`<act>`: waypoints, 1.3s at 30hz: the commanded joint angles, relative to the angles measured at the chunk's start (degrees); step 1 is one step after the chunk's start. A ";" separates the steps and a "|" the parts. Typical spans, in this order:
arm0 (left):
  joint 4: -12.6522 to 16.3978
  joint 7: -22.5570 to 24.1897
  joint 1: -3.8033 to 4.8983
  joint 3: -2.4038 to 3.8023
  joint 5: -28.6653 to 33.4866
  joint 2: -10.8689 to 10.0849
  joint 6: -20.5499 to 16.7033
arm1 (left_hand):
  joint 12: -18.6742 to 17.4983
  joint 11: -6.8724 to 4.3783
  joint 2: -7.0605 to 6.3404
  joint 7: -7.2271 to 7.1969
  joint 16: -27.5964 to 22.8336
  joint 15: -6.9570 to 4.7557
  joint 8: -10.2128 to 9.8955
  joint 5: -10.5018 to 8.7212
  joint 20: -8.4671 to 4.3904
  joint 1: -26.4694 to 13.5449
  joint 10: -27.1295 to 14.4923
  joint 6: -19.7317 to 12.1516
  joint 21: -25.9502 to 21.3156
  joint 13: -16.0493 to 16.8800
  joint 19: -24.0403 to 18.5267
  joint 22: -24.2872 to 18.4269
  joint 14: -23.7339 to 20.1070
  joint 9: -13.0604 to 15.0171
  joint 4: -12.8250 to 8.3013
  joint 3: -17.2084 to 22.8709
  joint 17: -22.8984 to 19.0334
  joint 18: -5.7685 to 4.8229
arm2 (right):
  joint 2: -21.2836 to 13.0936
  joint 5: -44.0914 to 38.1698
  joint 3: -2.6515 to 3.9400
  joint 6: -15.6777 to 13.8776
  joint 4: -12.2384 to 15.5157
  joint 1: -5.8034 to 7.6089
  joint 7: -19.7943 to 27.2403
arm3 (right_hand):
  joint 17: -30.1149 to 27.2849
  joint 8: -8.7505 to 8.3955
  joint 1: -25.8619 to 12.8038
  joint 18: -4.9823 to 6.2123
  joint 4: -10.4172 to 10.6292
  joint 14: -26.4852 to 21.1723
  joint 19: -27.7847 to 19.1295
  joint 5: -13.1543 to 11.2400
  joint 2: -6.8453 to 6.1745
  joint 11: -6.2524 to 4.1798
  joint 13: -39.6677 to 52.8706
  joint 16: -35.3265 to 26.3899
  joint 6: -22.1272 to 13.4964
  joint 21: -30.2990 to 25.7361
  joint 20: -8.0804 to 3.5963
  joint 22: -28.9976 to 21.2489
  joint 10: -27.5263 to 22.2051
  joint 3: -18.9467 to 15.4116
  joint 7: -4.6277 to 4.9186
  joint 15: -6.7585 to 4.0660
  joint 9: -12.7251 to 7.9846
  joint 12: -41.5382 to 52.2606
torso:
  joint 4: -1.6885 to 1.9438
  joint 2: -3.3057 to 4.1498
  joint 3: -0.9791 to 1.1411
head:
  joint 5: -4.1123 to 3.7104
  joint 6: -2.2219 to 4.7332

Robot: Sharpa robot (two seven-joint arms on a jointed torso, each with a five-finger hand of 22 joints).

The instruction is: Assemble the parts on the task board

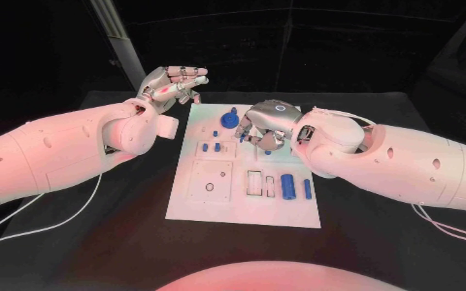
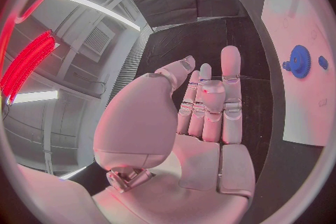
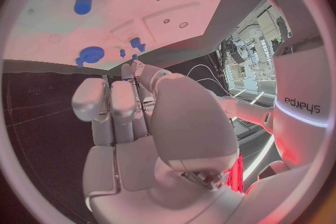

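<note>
Round toothed blue gear [image 1: 230, 118] on flat white task board [image 1: 243, 203]

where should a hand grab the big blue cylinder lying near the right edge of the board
Judging by its pose, grip the blue cylinder across its round sides at mid-length, coming from above. It lies flat on the task board, long axis running toward and away from the robot, so fingers can close from left and right. A thinner blue pin lies close on its right, leaving less room there.

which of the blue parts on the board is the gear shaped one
The blue gear, at the task board's far edge near the right hand. It is round and toothed; the others are plain cylinders and pegs.
</note>
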 commanded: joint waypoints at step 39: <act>0.25 0.59 0.10 0.06 0.27 0.42 0.36 | 0.47 0.38 0.39 0.52 -0.29 -0.03 0.29 0.54 0.12 0.42 -0.27 -0.02 -0.24 0.00 -0.29 -0.12 -0.55 -0.05 -0.35 0.05 -0.15 0.35 | 8.97 -2.36 -1.99 6.84 -6.38 -4.94 3.22 | -0.18 -0.23 -1.53 -0.75 -0.14 1.78 -0.28 0.02 -0.22 0.30 0.12 0.34 -0.03 0.28 0.18 -0.04 -0.18 0.43 0.49 0.24 0.01 0.04 | -0.14 0.00 0.09 | 4.15 -2.75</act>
